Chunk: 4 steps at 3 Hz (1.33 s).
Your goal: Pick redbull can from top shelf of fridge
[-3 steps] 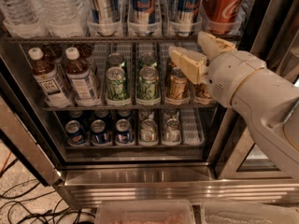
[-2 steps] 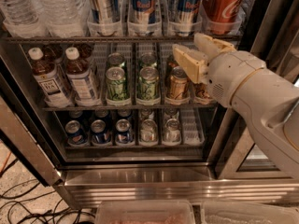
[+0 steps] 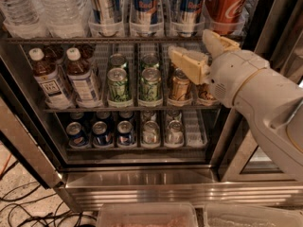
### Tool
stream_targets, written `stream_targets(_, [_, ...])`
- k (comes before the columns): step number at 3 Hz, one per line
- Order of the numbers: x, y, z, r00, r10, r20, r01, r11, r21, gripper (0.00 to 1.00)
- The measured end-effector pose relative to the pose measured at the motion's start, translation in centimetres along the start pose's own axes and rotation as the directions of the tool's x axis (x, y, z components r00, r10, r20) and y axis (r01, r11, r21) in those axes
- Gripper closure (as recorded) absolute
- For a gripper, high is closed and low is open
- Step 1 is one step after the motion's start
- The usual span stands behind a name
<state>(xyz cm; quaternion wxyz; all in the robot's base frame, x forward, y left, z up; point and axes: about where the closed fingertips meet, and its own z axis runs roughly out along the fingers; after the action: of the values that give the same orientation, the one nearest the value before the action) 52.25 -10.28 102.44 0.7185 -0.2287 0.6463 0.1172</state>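
Three redbull cans stand in clear trays on the top shelf [image 3: 71, 40] of the fridge [image 3: 142, 178]: one on the left [image 3: 105, 4], one in the middle [image 3: 144, 4], one on the right [image 3: 188, 4]. Their tops are cut off by the frame. My gripper [image 3: 188, 41] is open and empty. It hangs in front of the right end of the middle shelf, just below the right redbull can and touching no can. One finger [image 3: 189, 64] reaches left and the other [image 3: 215, 42] points up toward the top shelf's edge.
A red Coca-Cola can [image 3: 226, 6] stands right of the redbull cans and water bottles [image 3: 57, 8] left of them. The middle shelf holds tea bottles [image 3: 80, 79], green cans [image 3: 118, 84] and a gold can [image 3: 180, 85]. Short cans [image 3: 102, 134] stand on the bottom shelf. The door frame [image 3: 23, 141] is at the left. Cables [image 3: 28, 207] lie on the floor.
My gripper has only opened a little more. Nothing on the shelves has moved.
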Motion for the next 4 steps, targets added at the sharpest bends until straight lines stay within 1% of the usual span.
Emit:
stream_targets(1, [-0.8,-0.7,0.0,1.000,0.011,0.024,-0.011,0.9999,0.010,0.38])
stream_targets(2, [-1.6,-1.8,0.1,0.999,0.016,0.042,-0.017,0.9996,0.022,0.37])
stream_targets(3, [-1.9,-2.7,0.8,0.999,0.020,0.044,-0.021,0.9996,0.021,0.38])
stream_targets(4, [-1.9,-3.3,2.0,0.999,0.023,0.033,-0.023,0.9997,0.008,0.40])
